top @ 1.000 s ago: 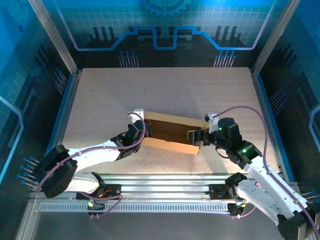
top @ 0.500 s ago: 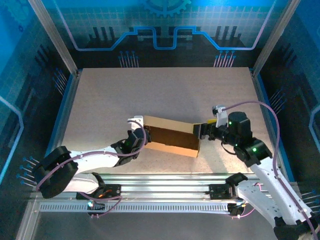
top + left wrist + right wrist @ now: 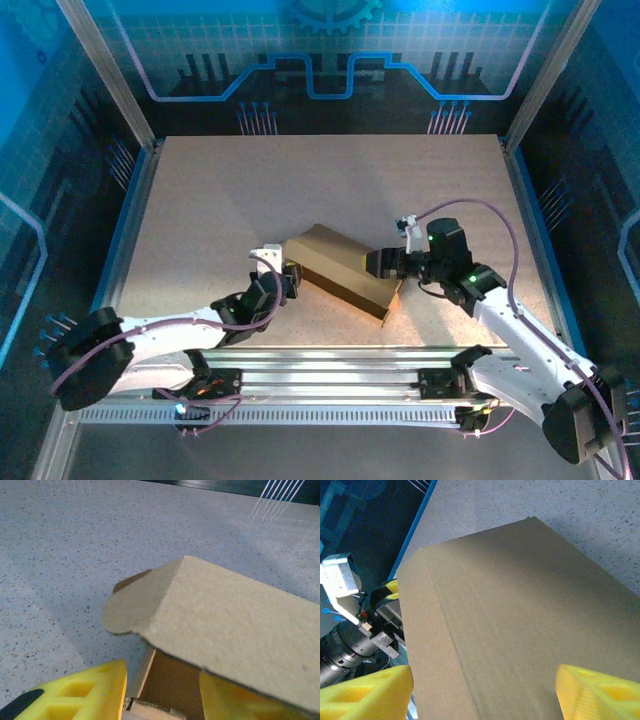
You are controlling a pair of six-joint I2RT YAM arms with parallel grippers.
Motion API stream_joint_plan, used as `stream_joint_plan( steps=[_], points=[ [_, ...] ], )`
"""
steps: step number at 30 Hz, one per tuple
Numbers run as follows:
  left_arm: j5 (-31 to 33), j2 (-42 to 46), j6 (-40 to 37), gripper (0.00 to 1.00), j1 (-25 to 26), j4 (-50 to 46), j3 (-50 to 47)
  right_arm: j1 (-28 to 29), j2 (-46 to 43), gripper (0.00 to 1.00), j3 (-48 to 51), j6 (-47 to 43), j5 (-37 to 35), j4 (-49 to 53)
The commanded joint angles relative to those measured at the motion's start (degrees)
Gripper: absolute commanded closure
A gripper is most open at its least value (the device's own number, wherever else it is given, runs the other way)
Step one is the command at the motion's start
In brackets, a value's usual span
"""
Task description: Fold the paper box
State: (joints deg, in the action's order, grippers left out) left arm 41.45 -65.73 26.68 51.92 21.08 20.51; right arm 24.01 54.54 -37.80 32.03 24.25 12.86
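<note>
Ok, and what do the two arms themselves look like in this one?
The left arm and right arm have white links and black joints, with a lavender cable looping along each. The right arm also shows small green lights. The fingers are bright yellow with moulded hollows.

Paper box (image 3: 345, 268): plain brown cardboard, no print; the inside reads darker brown in the left wrist view. Table (image 3: 300, 190): beige top with fine dark speckle, greyer in the wrist views, with blue trim along its left and right edges. Left arm (image 3: 170, 325) and right arm (image 3: 520, 335): white links, black joints, purple cables; green LED on the right one. Left gripper (image 3: 160, 695) and right gripper (image 3: 482, 692): bright yellow fingers. Backdrop (image 3: 320, 60): blue grid with circuit-style lines. Rails (image 3: 330, 385) at the near edge: silver.
</note>
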Motion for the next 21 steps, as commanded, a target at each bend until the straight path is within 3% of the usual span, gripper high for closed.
stream_joint_plan(
  steps=[1,6,10,13,17,19,21],
  points=[
    [-2.11,5.79,-0.12,0.56,1.12,-6.01,-2.21,0.77,1.14,0.22,0.35,0.75,2.98,-3.92],
    [-7.02,17.59,0.23,0.57,1.59,-12.23,-5.48,0.84,2.56,0.2,-0.03,0.51,3.51,-4.69],
    [-21.98,26.46,-5.91,0.54,1.52,-12.96,-6.51,0.85,3.84,0.19,-0.64,-0.1,3.7,-4.58],
    [-27.64,33.34,-6.43,0.54,1.57,-16.23,-5.79,0.87,4.81,0.19,-1.02,-0.26,4.27,-4.6],
    [-23.45,39.58,-4.71,0.48,1.43,-22.58,-1.85,0.85,5.13,0.16,-1.03,-0.22,4.24,-4.57],
    [-20.73,38.25,-3.96,0.49,0.62,-26.7,1.98,0.88,5.22,0.15,-1.24,-0.3,4.18,-4.1],
    [-22.53,34.66,-4.83,0.48,-1.99,-29.15,5.56,0.83,5.46,0.13,-1.57,-0.4,4.23,-3.52]
  ],
)
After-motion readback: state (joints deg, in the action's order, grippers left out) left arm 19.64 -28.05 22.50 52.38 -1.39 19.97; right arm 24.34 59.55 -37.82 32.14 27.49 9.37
